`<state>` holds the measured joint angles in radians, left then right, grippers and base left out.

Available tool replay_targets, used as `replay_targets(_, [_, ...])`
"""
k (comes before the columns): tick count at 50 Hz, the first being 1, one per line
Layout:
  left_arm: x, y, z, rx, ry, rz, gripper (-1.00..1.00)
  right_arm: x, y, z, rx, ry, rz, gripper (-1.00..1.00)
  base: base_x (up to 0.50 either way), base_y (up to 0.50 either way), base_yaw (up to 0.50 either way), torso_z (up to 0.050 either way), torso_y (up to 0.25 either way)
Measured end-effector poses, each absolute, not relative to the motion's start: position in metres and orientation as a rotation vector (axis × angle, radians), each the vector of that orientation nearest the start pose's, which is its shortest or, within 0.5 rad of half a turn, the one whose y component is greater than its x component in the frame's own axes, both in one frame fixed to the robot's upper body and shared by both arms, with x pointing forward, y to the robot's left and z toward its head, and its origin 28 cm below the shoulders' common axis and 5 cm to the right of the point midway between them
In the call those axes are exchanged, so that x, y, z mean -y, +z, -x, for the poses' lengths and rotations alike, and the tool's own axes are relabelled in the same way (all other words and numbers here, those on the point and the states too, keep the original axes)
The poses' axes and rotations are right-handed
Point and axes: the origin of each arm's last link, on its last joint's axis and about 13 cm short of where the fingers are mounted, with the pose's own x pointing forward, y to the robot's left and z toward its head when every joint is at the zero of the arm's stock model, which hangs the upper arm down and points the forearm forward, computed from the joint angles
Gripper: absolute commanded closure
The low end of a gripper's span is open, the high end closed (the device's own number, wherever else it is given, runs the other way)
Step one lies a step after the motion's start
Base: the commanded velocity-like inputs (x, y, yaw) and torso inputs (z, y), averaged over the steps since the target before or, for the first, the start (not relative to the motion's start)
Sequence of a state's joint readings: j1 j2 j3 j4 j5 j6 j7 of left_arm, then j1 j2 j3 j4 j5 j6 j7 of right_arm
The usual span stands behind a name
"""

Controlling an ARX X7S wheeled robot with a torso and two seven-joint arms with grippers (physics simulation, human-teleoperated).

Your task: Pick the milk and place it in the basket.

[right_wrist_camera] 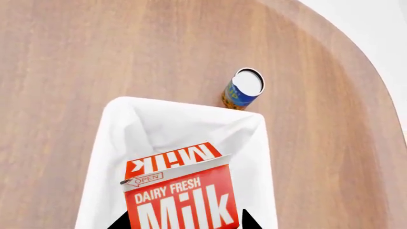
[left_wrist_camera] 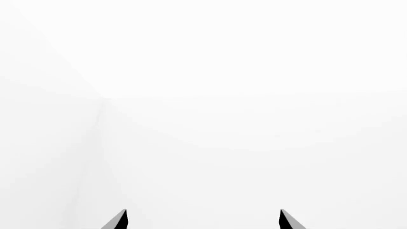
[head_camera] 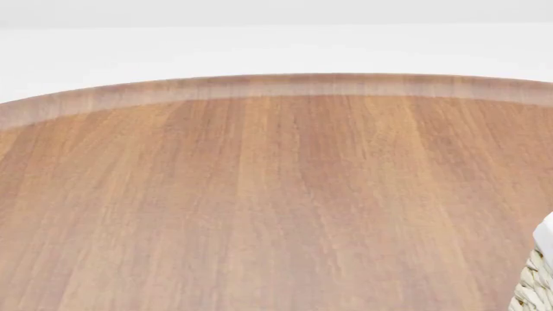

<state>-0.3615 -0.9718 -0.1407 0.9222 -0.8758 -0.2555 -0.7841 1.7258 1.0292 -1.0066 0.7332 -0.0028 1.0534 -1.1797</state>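
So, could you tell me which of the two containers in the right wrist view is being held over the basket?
The milk, the red carton between the right hand's fingertips, above the basket. The small blue can stands on the table beyond the basket.

The milk (right_wrist_camera: 181,195) hangs above the basket (right_wrist_camera: 121,143), which stands on the table (head_camera: 259,207); a can (right_wrist_camera: 243,88) stands just beside the basket's far end, near the table's curved edge.

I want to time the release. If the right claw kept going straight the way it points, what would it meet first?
Probably the white liner on the floor of the basket: the right claw, holding the milk, points down into it. Depth is unclear.
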Motion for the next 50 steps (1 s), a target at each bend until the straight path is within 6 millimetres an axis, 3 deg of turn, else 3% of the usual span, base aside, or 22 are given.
replay_targets(7, [-0.2773, 0.2806, -0.1668, 0.824, 0.158, -0.043, -1.00, 0.4098, 0.3517, -0.2423, -0.829, 0.007, 0.275, 1.00, 0.00, 0.00, 0.00, 0.000, -0.010])
replay_targets(15, [-0.2770, 0.2801, -0.1666, 0.824, 0.158, -0.055, -1.00, 0.4099, 0.3525, -0.2421, -0.827, 0.004, 0.276, 1.00, 0.00, 0.00, 0.00, 0.000, -0.227])
replay_targets(37, [-0.2771, 0.2807, -0.1664, 0.829, 0.165, -0.048, -1.00, 0.4121, 0.3526, -0.2408, -0.826, -0.012, 0.275, 1.00, 0.00, 0.00, 0.00, 0.000, 0.000])
replay_targets(50, [-0.2761, 0.2810, -0.1664, 0.838, 0.160, -0.087, -1.00, 0.4125, 0.3522, -0.2397, -0.826, -0.019, 0.274, 1.00, 0.00, 0.00, 0.00, 0.000, -0.217])
